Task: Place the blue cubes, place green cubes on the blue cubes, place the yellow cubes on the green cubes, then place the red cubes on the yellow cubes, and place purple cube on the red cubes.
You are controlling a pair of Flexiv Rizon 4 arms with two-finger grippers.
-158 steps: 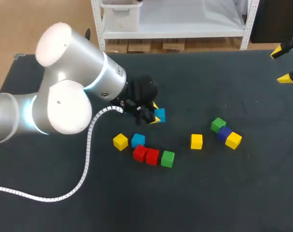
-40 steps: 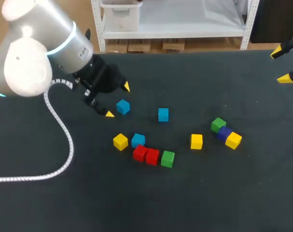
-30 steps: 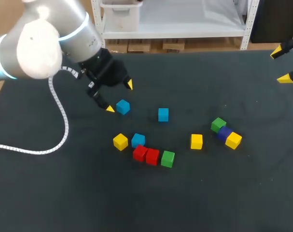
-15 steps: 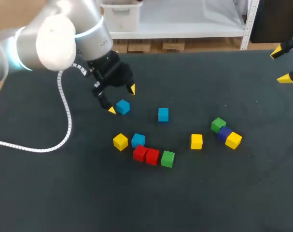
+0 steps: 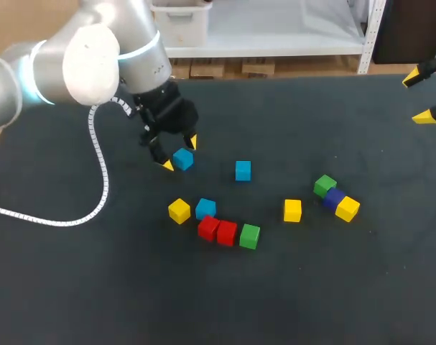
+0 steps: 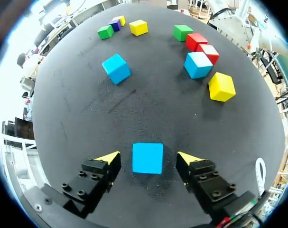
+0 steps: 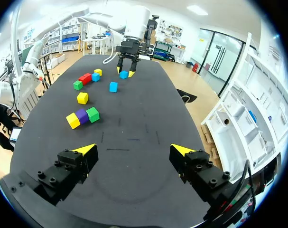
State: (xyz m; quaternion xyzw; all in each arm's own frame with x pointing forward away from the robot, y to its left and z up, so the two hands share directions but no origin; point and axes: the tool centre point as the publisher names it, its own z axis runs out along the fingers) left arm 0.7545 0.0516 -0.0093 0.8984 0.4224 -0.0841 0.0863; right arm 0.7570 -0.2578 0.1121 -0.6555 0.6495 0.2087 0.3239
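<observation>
My left gripper (image 5: 179, 153) is low over the table, straddling a blue cube (image 5: 182, 159). In the left wrist view that blue cube (image 6: 147, 157) lies between the yellow tips of the left gripper (image 6: 147, 158), with a small gap on each side, so the gripper is open. A second blue cube (image 5: 243, 170) sits to its right and a third (image 5: 205, 208) is nearer, beside a yellow cube (image 5: 179, 210). Two red cubes (image 5: 218, 230) and a green cube (image 5: 249, 236) form a row. My right gripper (image 5: 419, 97) hangs open at the far right edge, holding nothing.
A lone yellow cube (image 5: 292, 210) lies right of centre. Further right, a green cube (image 5: 324, 185), the purple cube (image 5: 335, 197) and a yellow cube (image 5: 347, 208) touch in a diagonal line. The left arm's white cable (image 5: 95, 180) trails over the table's left side.
My left gripper has shifted a little right and down, so the blue cube now lies between its fingers, and the fingers have drawn closer together. The right arm has stayed put.
</observation>
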